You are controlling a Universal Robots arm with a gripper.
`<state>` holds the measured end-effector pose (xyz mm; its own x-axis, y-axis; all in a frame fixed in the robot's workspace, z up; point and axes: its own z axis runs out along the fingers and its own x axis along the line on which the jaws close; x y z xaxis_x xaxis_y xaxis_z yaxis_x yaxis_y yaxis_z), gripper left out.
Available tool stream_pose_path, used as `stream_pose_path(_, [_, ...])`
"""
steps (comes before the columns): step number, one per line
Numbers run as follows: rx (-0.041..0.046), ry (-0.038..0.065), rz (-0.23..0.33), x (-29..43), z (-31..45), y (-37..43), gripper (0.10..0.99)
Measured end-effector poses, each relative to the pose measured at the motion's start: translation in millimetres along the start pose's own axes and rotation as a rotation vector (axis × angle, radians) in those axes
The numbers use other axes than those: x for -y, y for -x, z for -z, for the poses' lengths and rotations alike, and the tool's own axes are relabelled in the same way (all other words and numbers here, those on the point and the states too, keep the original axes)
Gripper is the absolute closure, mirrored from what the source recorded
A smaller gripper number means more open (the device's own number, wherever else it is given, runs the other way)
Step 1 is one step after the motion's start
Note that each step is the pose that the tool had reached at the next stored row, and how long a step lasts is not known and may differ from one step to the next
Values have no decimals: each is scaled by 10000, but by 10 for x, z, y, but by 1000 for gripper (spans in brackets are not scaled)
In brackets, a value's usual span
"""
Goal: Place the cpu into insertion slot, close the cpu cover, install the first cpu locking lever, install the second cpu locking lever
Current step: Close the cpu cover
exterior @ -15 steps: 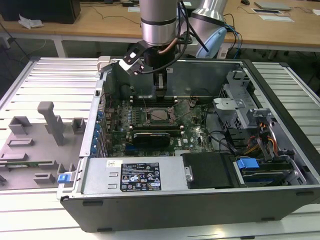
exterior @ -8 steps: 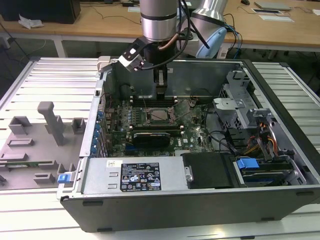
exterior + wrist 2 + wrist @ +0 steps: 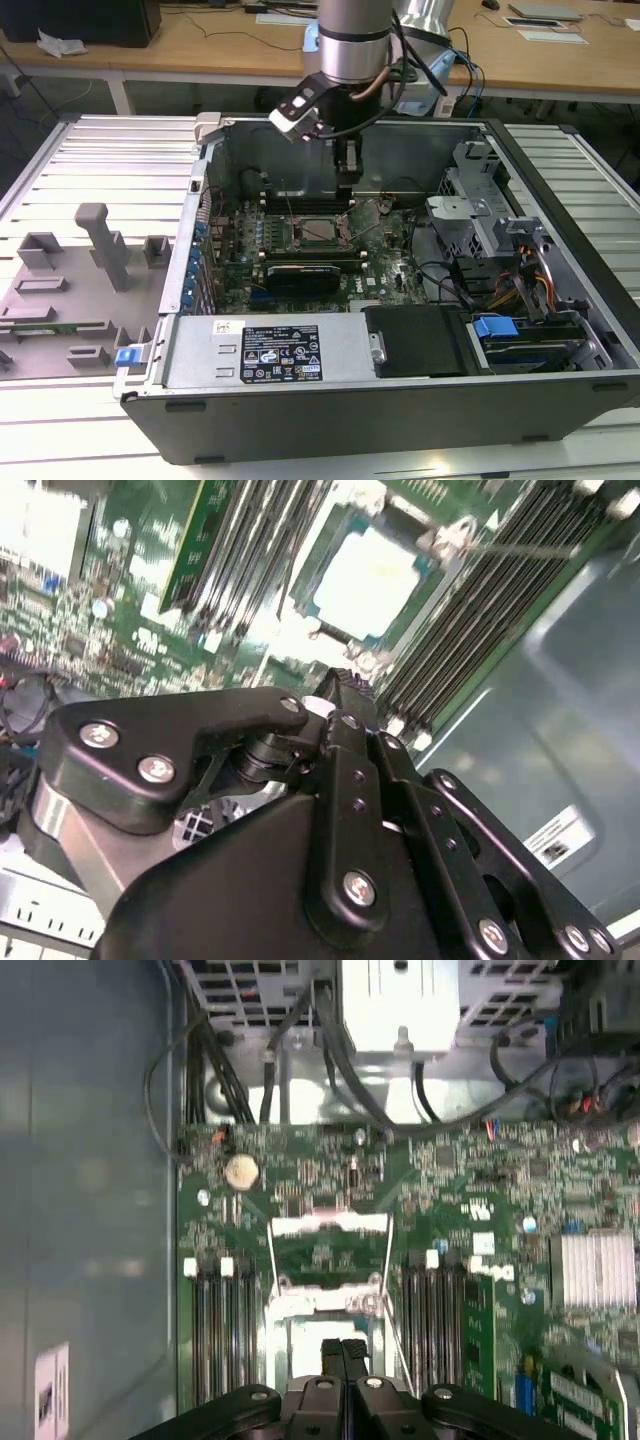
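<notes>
Tabletop: a silver slatted metal tabletop [image 3: 90,150] carries an open dark-grey steel computer case [image 3: 400,410]. Grey plastic fixture blocks [image 3: 105,245] stand toward the tabletop's edge at the exterior view's left.
Case, near wall: a grey metal box with a white label [image 3: 270,350] and a black box [image 3: 415,340] lie side by side just inside the wall.
Motherboard: a green circuit board [image 3: 235,250] lies flat on the case floor. A long black rectangular card [image 3: 305,272] sits on it just beside the socket's near edge.
Insertion slot: a square socket with a thin silver rim [image 3: 296,233] sits mid-board, between banks of long black memory slots [image 3: 215,1330].
Cpu: a flat square chip with a bright silver-grey top [image 3: 372,568] lies level inside the insertion slot.
Cpu cover: a thin square silver frame with a large window [image 3: 328,1224] is swung open, off the slot, on the side toward the drive cage.
Locking levers: two thin silver wire levers [image 3: 270,1260] stand raised, one at each end of the socket.
End effector: a black two-finger end effector [image 3: 343,1352] hangs over the slot's far edge. Its fingertips are pressed together with nothing between them. They do not touch the cpu.
</notes>
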<state>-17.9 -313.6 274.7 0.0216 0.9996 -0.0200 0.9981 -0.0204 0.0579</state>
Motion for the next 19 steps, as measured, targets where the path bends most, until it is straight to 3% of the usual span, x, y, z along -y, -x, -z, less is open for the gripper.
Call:
stream_pose_path(2, [0,-68,2,-126,-8,-3,980])
stream_pose_path(5, [4,-222,5,-407,-23,-9,980])
stream_pose_path(10, [7,-382,8,-684,-40,-15,980])
stream_pose_path(14, [8,-405,19,-765,-66,-17,980])
stream_pose_path(19, [2,-431,156,-779,-165,-20,980])
